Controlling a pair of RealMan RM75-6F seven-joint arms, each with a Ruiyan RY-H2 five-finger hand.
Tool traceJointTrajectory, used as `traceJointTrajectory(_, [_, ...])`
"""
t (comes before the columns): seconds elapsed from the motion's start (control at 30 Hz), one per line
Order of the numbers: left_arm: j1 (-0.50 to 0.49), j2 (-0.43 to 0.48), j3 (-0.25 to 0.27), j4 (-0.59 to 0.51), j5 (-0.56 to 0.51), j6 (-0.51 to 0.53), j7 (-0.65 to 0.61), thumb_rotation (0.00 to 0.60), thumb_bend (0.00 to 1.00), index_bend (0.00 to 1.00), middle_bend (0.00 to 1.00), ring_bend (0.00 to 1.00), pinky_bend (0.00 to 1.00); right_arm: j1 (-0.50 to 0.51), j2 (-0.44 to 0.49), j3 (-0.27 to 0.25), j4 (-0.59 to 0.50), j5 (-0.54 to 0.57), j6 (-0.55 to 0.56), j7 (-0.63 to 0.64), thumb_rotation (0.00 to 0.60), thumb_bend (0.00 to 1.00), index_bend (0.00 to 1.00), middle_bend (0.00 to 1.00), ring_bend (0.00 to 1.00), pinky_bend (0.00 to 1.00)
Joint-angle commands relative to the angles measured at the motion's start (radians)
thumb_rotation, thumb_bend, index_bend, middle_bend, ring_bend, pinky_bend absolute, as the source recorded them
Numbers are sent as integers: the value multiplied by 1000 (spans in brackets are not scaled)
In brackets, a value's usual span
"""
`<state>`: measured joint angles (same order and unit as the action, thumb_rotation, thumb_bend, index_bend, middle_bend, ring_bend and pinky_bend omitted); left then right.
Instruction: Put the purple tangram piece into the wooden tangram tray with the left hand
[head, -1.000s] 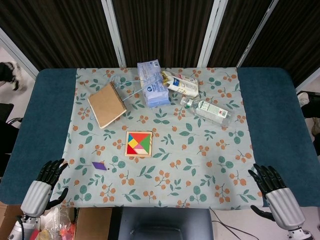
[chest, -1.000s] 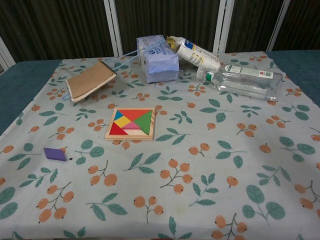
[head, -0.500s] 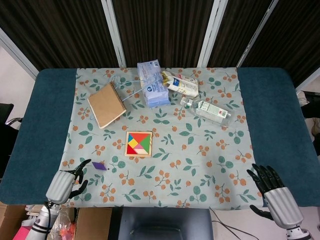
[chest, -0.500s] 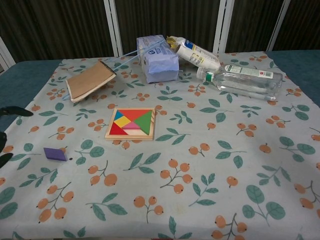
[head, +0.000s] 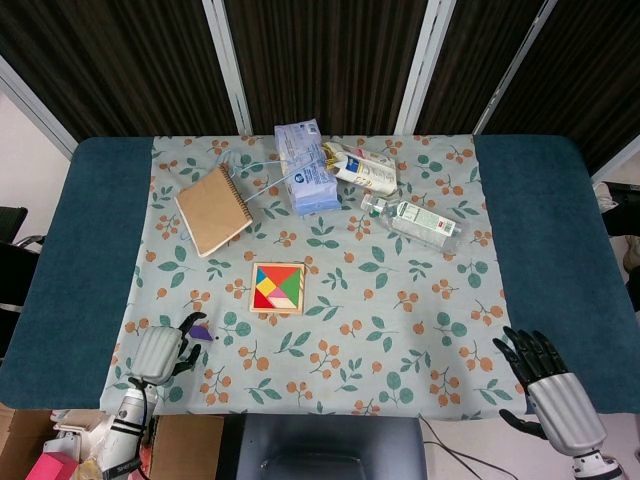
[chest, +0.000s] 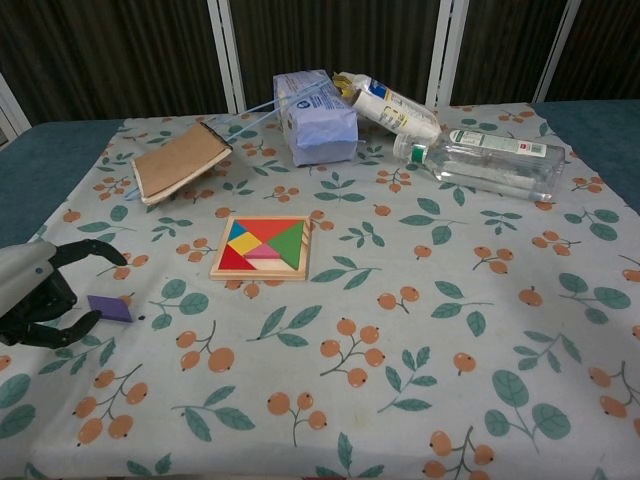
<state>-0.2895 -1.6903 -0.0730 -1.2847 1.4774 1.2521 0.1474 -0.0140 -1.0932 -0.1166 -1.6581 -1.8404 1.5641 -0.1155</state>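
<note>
The purple tangram piece (head: 200, 332) (chest: 110, 308) lies flat on the floral cloth, left of and nearer than the wooden tangram tray (head: 277, 288) (chest: 261, 247), which holds several coloured pieces. My left hand (head: 160, 351) (chest: 38, 292) hovers just left of the purple piece, fingers spread on either side of it, holding nothing. My right hand (head: 545, 380) is open at the front right corner of the table, far from both; only the head view shows it.
At the back lie a brown spiral notebook (head: 213, 209) (chest: 180, 161), a blue tissue pack (head: 306, 166) (chest: 314, 118), a snack bag (head: 362, 169) and a clear plastic bottle (head: 415, 221) (chest: 490, 161) on its side. The cloth covers the blue table (head: 90, 240).
My left hand has come down from the front left corner toward the purple piece and now reaches around it. The right hand has hardly moved.
</note>
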Motion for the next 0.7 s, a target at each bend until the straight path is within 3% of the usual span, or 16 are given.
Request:
traceJointTrajectory(0.03, [-14,-36,-10,47,-25,-17,9,600,408,313,1000,1000,1000,1,2,-2,1,-2,-1,3,600,160,0,0,0,0])
traceJointTrajectory(0.7, [-24,-80,-18,147,-88,-35,0,600,406,434,1000,1000,1000,-1,7,-5,7,-9,11,17,600,160,0,0,0,0])
